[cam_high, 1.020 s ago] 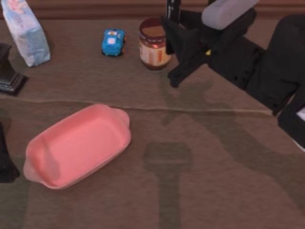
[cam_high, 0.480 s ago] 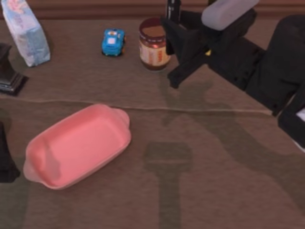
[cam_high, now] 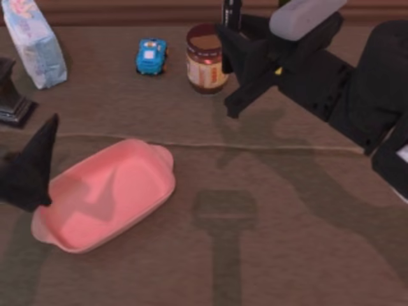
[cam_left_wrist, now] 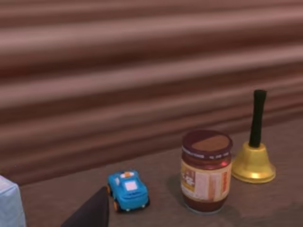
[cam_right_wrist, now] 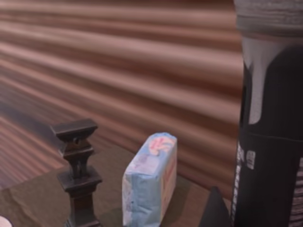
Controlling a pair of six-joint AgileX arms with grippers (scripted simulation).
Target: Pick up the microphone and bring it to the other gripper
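The microphone (cam_high: 231, 11) stands upright in my right gripper (cam_high: 228, 35), raised high at the back middle. Its black handle rises past the top view's upper edge. In the right wrist view the microphone (cam_right_wrist: 270, 142) fills one side, silver head on top, with one fingertip (cam_right_wrist: 214, 210) against it. My left gripper (cam_high: 35, 166) hangs open over the left end of the pink dish, far left of the microphone. One of its fingertips (cam_left_wrist: 92, 210) shows in the left wrist view.
A pink baking dish (cam_high: 162, 156) lies front left. A blue toy car (cam_high: 151, 56) and a brown jar (cam_high: 205, 58) stand at the back. A tissue pack (cam_high: 35, 44) and a dark pedestal (cam_high: 9, 95) are at far left. A gold bell (cam_left_wrist: 253, 163) stands beside the jar.
My left gripper has come in from the left edge and now hangs over the dish's left end, casting a shadow in it. The right arm and microphone have not moved.
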